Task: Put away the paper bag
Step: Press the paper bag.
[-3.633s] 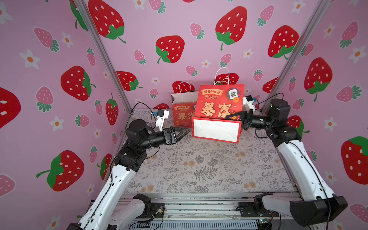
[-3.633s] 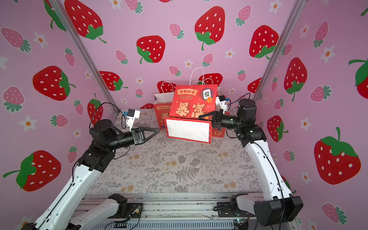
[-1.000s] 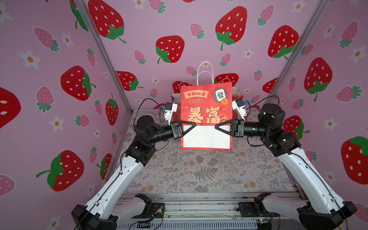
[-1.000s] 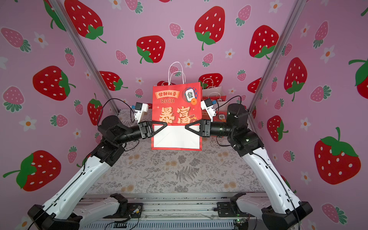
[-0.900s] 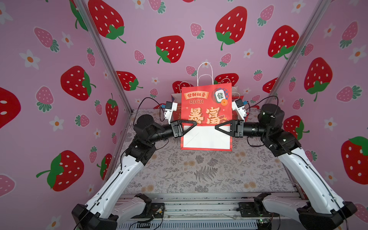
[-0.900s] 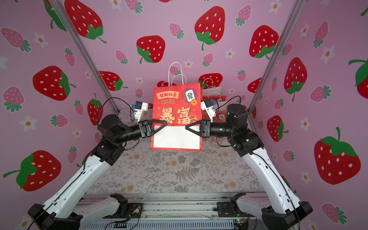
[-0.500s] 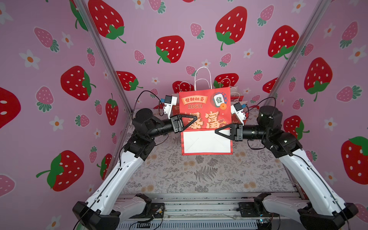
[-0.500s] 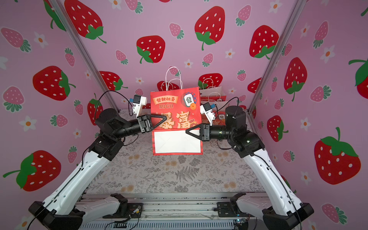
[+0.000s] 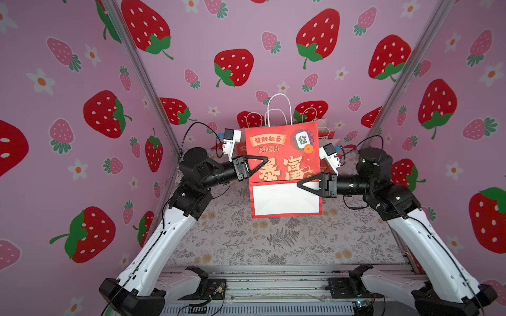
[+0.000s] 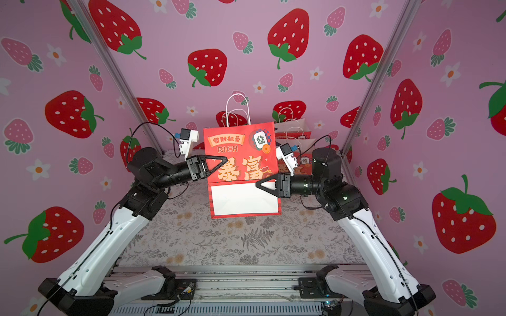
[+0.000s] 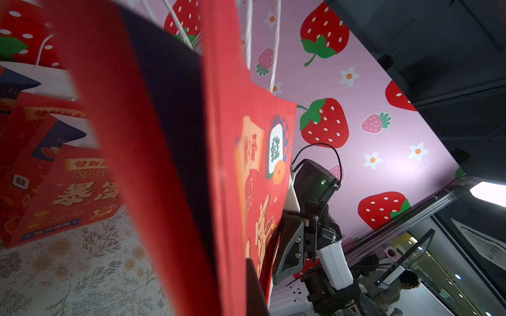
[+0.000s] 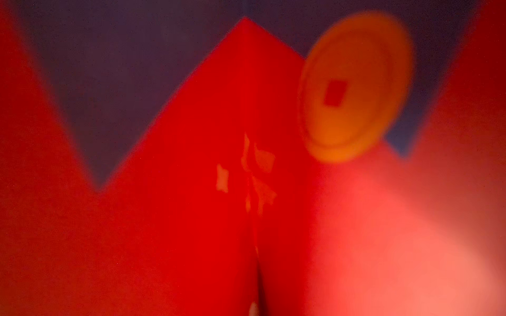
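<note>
The red paper bag [image 9: 282,153] is folded flat, so nothing shows inside it. Its white bottom panel [image 9: 284,201] is folded up against the printed front. It hangs above the flowered desk [image 9: 273,246], between the two arms in both top views. The left claw [image 9: 266,159] is closed tight on the bag's left edge, about halfway up. The right claw [image 9: 299,185] lies against the bag's right side, lower down, at the top of the white panel. It shows only side-on, and its wrist view is filled with blurred red paper, so I cannot tell whether it grips. More bags of the same print [image 10: 294,131] stand behind at the back wall, partly hidden by the held bag [image 10: 241,153]. The bag's long axis is close to vertical, tipped slightly, with the white cord handles [image 9: 279,109] on top and the printed face toward the top cameras.
</note>
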Tool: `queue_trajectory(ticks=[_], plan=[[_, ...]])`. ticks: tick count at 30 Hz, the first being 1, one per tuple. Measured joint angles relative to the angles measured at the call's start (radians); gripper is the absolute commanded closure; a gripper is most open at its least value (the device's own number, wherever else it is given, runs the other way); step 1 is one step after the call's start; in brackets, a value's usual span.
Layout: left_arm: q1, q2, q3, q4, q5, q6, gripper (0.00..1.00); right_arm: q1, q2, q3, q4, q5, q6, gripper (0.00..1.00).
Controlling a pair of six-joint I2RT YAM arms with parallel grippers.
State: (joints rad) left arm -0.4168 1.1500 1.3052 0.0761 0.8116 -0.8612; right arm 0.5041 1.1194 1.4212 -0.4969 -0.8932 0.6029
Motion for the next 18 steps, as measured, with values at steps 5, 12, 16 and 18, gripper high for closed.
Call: queue_trajectory(ticks=[5,12,16,18], plan=[[0.0,-0.02,-0.02,-0.003,0.0,0.0,1.0,0.0,0.016,0.014,-0.002,0.001,-0.002,0.64],[0.001,-0.039,-0.027,-0.014,-0.001,0.002,1.0,0.0,0.04,0.063,-0.031,0.013,-0.034,0.84],[0.001,-0.048,-0.037,-0.014,-0.001,0.002,0.81,0.0,0.04,0.066,-0.042,0.016,-0.046,0.93],[0.001,-0.048,-0.039,-0.021,0.003,0.007,0.65,0.0,0.04,0.066,-0.046,0.019,-0.048,0.97]])
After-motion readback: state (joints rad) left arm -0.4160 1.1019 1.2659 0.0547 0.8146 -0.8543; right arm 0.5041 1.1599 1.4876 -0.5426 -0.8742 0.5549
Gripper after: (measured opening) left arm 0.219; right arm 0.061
